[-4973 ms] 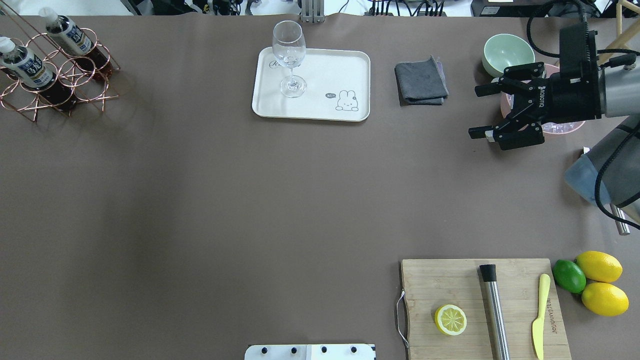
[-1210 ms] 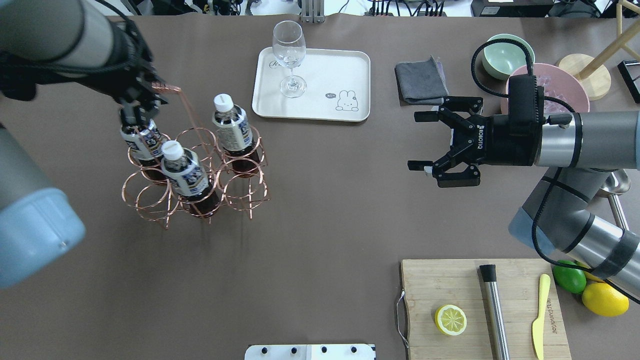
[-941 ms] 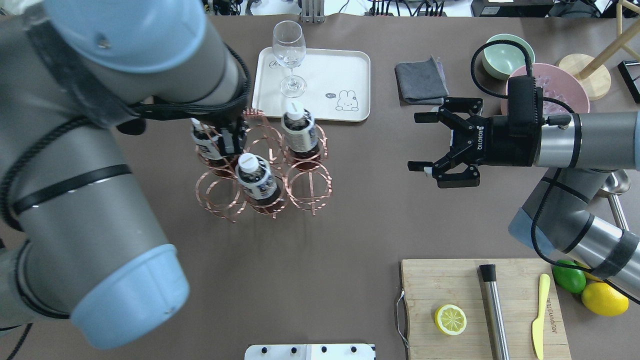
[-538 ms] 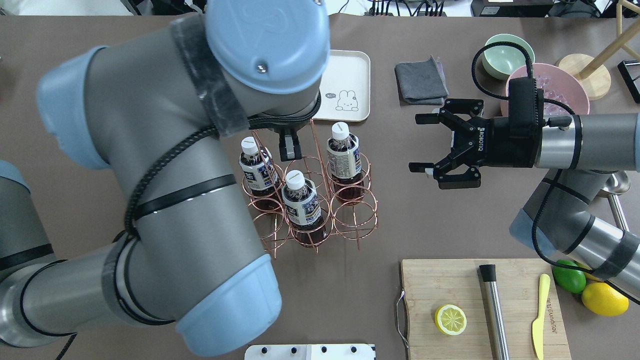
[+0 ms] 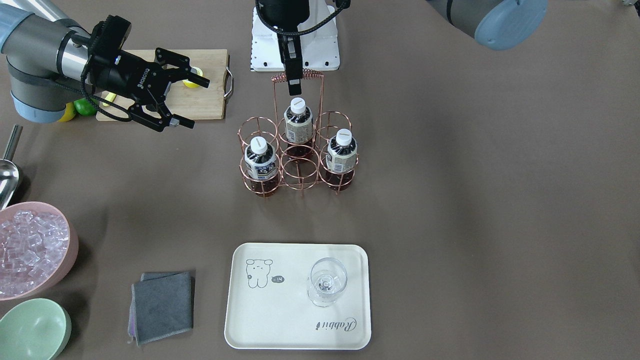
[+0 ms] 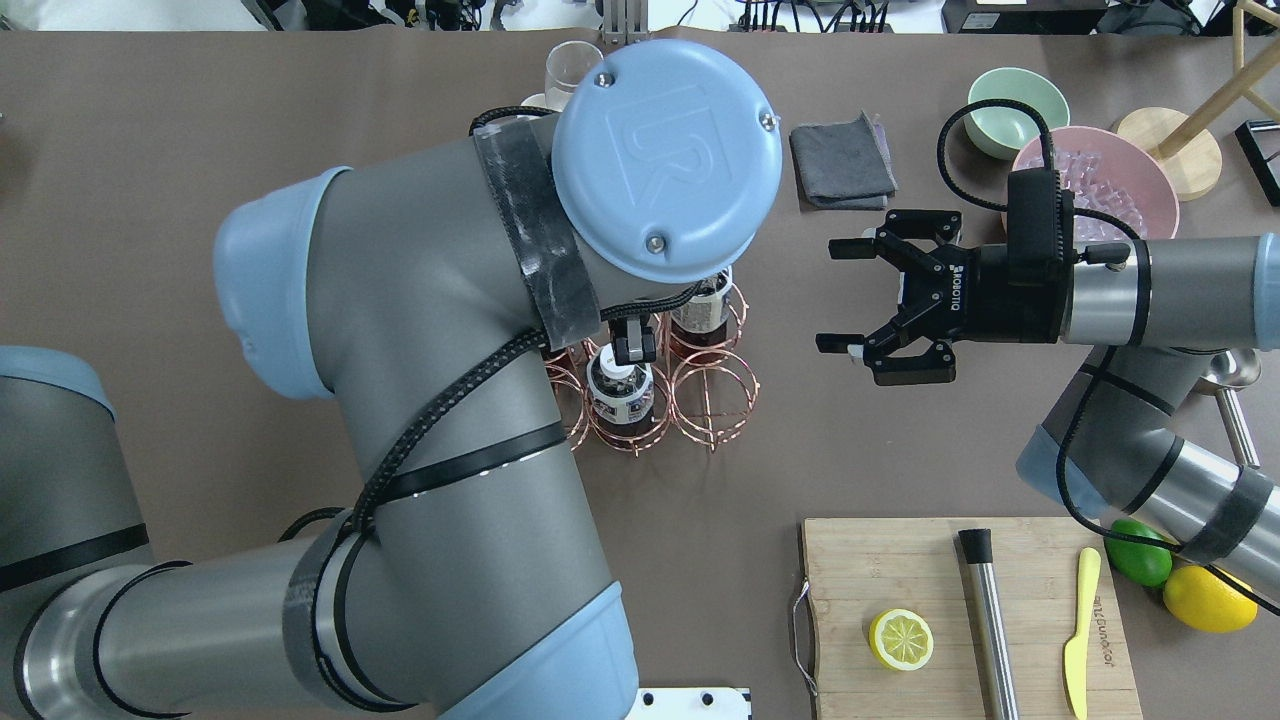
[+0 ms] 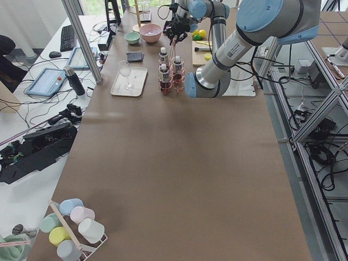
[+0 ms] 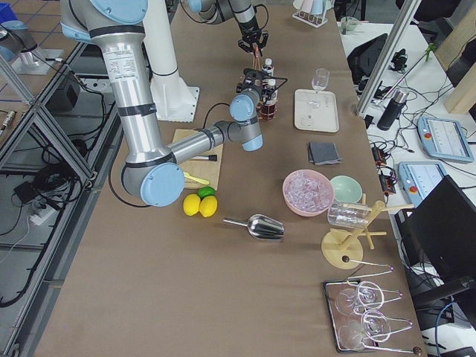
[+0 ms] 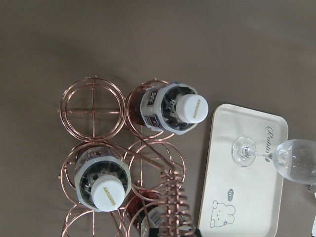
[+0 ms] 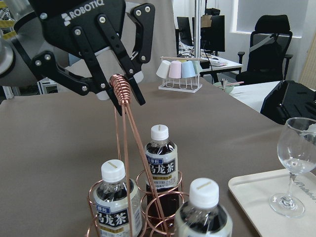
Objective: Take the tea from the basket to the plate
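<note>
1. Tea bottles (image 5: 299, 122): 3 pcs, upright, white caps on, each in its own ring cell of the basket (image 5: 312, 74).
2. Basket sits mid-table, near the plate (image 5: 295, 320) but not touching it. A wine glass (image 5: 327, 282) stands upright on the plate.
3. L gripper (image 10: 123, 98): fingers pinch the coiled top of the basket handle from above, per R wrist view.
4. R gripper (image 6: 830, 297): fingers spread wide, holding nothing, well apart from the basket.
5. View diff: in overhead view the L arm covers the plate and part of the basket. Front-facing view shows all 3 bottles, plate and glass. Basket base on table or just above it: cannot tell.
6. Vs 5 s ago: basket was at the far L corner with no L arm in view; now it is at centre. R gripper has moved from over the pink bowl (image 6: 1165, 200) toward centre, spread unchanged.
</note>
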Action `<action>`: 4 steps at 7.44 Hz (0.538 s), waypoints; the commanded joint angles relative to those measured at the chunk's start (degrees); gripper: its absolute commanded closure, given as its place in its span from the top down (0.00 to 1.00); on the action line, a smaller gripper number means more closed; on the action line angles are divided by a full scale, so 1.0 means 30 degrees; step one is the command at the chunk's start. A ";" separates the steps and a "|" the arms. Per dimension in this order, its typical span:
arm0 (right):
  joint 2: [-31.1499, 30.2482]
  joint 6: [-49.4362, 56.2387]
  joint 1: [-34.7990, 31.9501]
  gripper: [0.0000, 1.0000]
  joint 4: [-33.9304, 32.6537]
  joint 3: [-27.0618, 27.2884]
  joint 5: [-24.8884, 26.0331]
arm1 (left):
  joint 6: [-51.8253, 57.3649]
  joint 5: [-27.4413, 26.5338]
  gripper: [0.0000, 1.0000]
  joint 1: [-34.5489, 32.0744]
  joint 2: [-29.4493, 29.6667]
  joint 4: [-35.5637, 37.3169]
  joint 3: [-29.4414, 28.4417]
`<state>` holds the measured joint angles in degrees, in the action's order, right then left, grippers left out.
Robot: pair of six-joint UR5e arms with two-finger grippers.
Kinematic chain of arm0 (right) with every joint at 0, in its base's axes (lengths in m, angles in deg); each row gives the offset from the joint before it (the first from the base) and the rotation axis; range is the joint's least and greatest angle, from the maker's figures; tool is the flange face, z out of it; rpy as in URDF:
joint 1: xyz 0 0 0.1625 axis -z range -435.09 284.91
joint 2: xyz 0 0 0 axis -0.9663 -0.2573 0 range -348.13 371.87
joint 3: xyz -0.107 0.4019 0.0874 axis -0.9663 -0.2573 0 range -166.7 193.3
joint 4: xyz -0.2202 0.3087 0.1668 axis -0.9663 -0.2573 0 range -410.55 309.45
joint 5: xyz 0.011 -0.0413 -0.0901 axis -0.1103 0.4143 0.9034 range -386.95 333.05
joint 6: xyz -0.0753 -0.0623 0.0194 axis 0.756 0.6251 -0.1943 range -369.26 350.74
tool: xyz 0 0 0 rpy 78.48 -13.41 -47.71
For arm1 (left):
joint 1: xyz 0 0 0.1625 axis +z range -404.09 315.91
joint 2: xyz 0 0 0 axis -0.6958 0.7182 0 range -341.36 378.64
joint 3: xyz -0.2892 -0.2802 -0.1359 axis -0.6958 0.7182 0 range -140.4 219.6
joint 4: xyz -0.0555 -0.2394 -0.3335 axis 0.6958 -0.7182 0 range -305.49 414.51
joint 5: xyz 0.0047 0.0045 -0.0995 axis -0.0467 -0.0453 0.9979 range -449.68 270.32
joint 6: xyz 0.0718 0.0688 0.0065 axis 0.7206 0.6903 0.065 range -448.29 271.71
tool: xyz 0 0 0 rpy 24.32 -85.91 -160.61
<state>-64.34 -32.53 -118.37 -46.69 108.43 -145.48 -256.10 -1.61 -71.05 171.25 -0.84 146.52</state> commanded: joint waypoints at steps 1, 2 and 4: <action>0.0147 0.0081 0.0160 1.00 0.0031 -0.0509 0.0105 | -0.0049 -0.0382 0.00 0.0431 -0.0127 0.0023 -0.0046; 0.0206 0.0052 0.0364 1.00 0.0031 -0.0482 0.0309 | -0.0049 -0.0382 0.00 0.0576 -0.0068 -0.0006 -0.0046; 0.0353 0.0052 0.1881 1.00 0.1104 -0.0626 0.2525 | -0.0252 -0.0411 0.00 0.0694 0.0107 0.0023 -0.0017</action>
<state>-63.59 -32.33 -116.30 -46.33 107.00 -142.90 -256.29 -2.74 -69.29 171.13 -0.80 146.40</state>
